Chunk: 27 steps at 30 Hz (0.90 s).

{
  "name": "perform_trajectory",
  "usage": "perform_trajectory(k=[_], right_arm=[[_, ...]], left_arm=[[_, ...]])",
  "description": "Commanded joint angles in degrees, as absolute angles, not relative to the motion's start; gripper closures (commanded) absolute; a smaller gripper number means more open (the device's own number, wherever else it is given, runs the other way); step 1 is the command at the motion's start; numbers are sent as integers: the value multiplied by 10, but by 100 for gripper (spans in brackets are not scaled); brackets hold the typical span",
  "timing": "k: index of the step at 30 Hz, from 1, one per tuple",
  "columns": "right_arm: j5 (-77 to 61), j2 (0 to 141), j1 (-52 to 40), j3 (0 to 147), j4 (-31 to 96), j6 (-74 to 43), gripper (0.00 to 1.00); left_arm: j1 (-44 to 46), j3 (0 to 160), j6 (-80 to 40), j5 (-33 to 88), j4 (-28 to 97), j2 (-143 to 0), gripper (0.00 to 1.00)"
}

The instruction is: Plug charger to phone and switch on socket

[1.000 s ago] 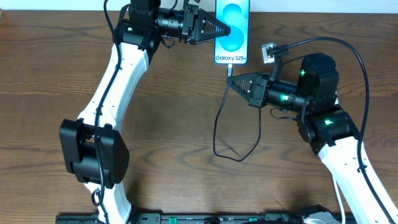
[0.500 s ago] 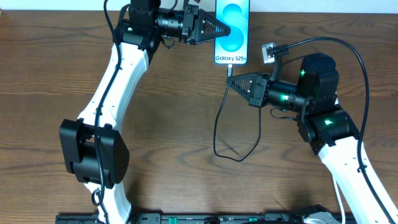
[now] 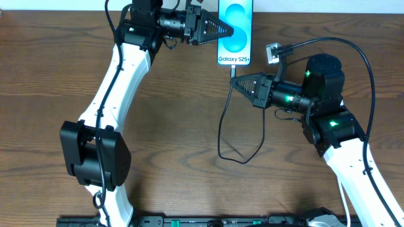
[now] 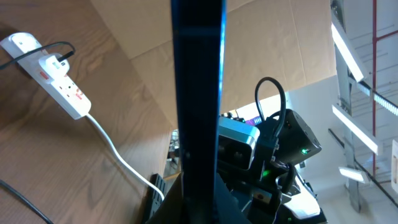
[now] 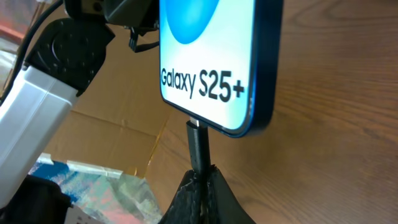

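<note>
Pinching the charger [image 5: 199,146] plug, the closed right gripper [image 5: 200,179] sits nearside of the phone [image 5: 211,56], plug in line with its long axis. Left gripper [image 3: 228,29] clamps the phone at the table's [image 3: 170,126] far edge.

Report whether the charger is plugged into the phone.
Cannot tell: the charger tip meets the phone at its bottom edge; depth unclear.

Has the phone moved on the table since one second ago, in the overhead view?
No. The phone stays at the same spot relative to the far edge and wood grain of the table, with no shift either way.
</note>
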State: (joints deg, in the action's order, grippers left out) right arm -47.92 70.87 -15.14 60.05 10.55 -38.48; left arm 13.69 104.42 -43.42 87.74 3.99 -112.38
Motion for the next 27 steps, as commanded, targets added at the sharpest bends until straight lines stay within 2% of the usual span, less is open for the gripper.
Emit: perform_trajectory(k=[1, 16, 18, 20, 21, 22, 25, 27], right_arm=[[-471, 712, -146, 620, 84, -387, 99], [-451, 712, -146, 620, 75, -376, 98], [-451, 712, -146, 620, 78, -376, 85], [-451, 712, -146, 620, 87, -376, 78], [-451, 712, -146, 620, 88, -373, 70], [-451, 712, -146, 620, 93, -369, 57], [-451, 712, -146, 620, 102, -367, 54], [-451, 712, -146, 620, 112, -361, 47]], left_arm=[[141, 1052, -420, 900, 47, -1107, 93], [141, 1052, -420, 900, 53, -1107, 93], [141, 1052, -420, 900, 53, -1107, 93], [141, 1052, -416, 900, 53, -1107, 93], [141, 1052, -416, 900, 53, -1107, 92], [141, 1052, -415, 900, 53, -1108, 93], [140, 1051, -398, 900, 53, -1112, 93], [140, 1049, -396, 894, 53, -1113, 93]])
